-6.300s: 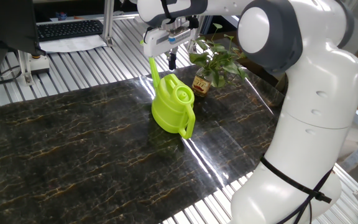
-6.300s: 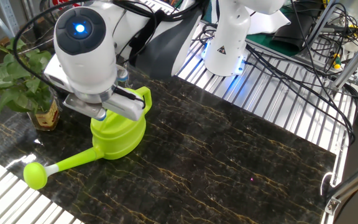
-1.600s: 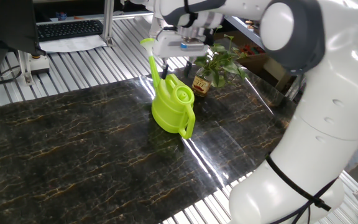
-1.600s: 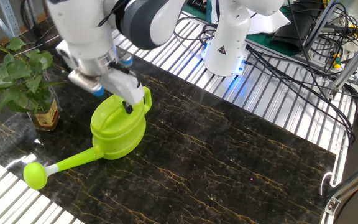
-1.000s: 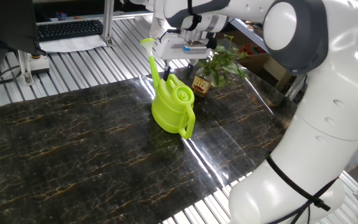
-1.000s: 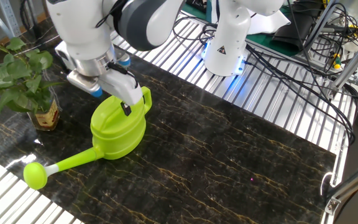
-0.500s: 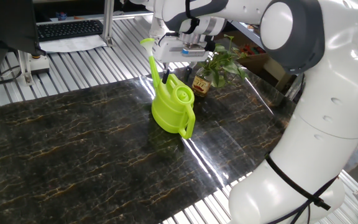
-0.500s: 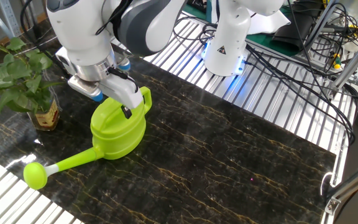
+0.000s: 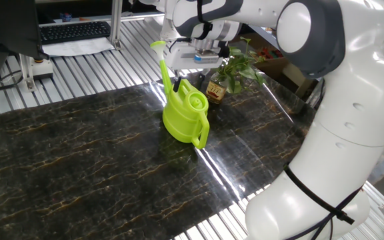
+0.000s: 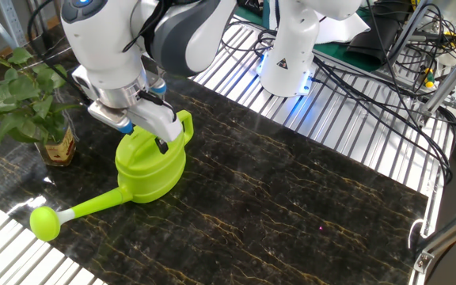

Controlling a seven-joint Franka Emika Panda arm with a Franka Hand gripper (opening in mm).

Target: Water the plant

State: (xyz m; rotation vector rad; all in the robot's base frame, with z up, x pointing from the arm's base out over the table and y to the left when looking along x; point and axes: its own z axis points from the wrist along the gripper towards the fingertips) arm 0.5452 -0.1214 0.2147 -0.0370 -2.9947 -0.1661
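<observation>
Step in hand: approach to grasp. The gripper [image 10: 150,136] hovers just above the watering can [image 10: 149,162], jaws apart. Next it must lower and close on the handle [image 10: 185,125]. The plant [image 10: 22,103] stands upright near the counter [image 10: 291,198] corner; the can's spout [image 10: 85,208] points toward the nearby edge.

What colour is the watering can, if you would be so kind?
Lime green; the watering can shows best in the other fixed view.

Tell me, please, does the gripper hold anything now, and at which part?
Nothing is held yet. The gripper is open, just above the watering can, with one finger near its handle. The can stands on the table.
</observation>
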